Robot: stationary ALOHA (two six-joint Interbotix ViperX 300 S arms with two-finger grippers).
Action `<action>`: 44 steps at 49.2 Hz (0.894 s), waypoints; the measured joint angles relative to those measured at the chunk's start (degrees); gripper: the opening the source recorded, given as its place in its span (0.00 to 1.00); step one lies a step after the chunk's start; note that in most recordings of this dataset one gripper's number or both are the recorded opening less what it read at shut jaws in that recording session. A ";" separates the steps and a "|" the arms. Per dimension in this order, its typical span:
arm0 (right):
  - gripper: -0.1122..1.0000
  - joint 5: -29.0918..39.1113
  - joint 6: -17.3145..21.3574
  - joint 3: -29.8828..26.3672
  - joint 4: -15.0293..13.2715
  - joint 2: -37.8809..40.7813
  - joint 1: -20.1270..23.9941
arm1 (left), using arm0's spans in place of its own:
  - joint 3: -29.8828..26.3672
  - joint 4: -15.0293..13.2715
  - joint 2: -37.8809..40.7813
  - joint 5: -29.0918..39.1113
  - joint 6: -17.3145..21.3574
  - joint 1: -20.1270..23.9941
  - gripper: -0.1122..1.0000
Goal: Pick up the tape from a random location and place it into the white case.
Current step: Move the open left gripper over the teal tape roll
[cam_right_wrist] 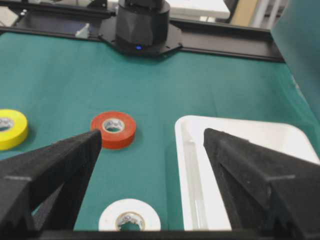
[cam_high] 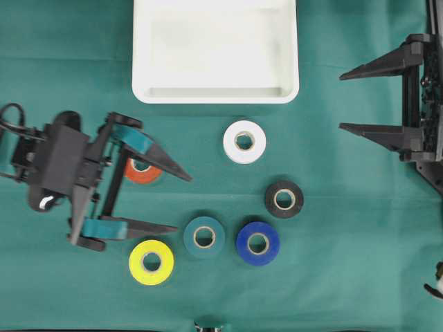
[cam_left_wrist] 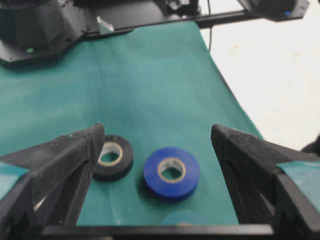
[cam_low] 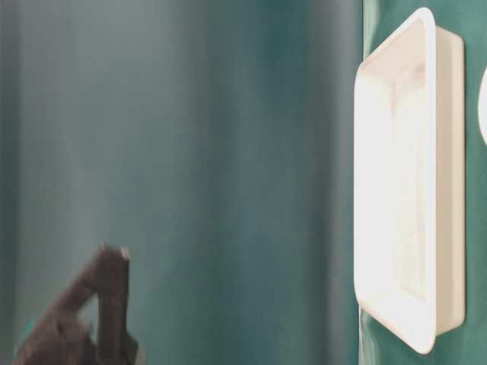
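The white case (cam_high: pixel 214 95) lies empty at the table's far middle; it also shows as the white case (cam_right_wrist: pixel 250 131) and the white case (cam_low: pixel 411 175). Several tape rolls lie flat on the green cloth: white (cam_high: pixel 244 142), black (cam_high: pixel 284 199), blue (cam_high: pixel 257 243), teal (cam_high: pixel 204 237), yellow (cam_high: pixel 151 262) and orange (cam_high: pixel 142 171), the last partly under a finger. My left gripper (cam_high: pixel 183 203) hangs open and empty at the left, facing the blue roll (cam_left_wrist: pixel 171 172) and black roll (cam_left_wrist: pixel 114 156). My right gripper (cam_high: pixel 340 102) stands open and empty at the right edge.
In the right wrist view the orange roll (cam_right_wrist: pixel 113 129), white roll (cam_right_wrist: pixel 130 215) and yellow roll (cam_right_wrist: pixel 11 128) lie left of the case. A dark arm part (cam_low: pixel 106 289) shows low in the table-level view. The cloth's edge (cam_left_wrist: pixel 225 80) runs off to the right.
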 measured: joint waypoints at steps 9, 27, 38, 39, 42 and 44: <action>0.92 0.00 0.00 -0.09 -0.09 0.00 0.00 | -4.22 0.09 3.96 0.79 1.05 0.00 1.00; 0.92 0.00 0.00 -0.09 -0.09 0.00 0.00 | -10.11 0.00 8.61 3.87 1.85 0.00 1.00; 0.92 0.00 0.00 -0.09 -0.09 0.18 0.00 | -10.72 0.00 8.88 5.89 1.41 -0.18 0.99; 0.92 0.00 0.00 -0.09 -0.09 0.18 0.00 | -10.81 0.00 8.88 6.06 1.41 -0.18 0.99; 0.92 -0.09 0.00 -0.09 -0.09 0.26 0.00 | -11.16 0.00 8.96 7.29 1.41 -0.18 0.99; 0.92 0.00 0.00 -0.09 -0.09 0.26 0.00 | -11.60 0.00 9.05 8.61 1.32 -0.35 0.99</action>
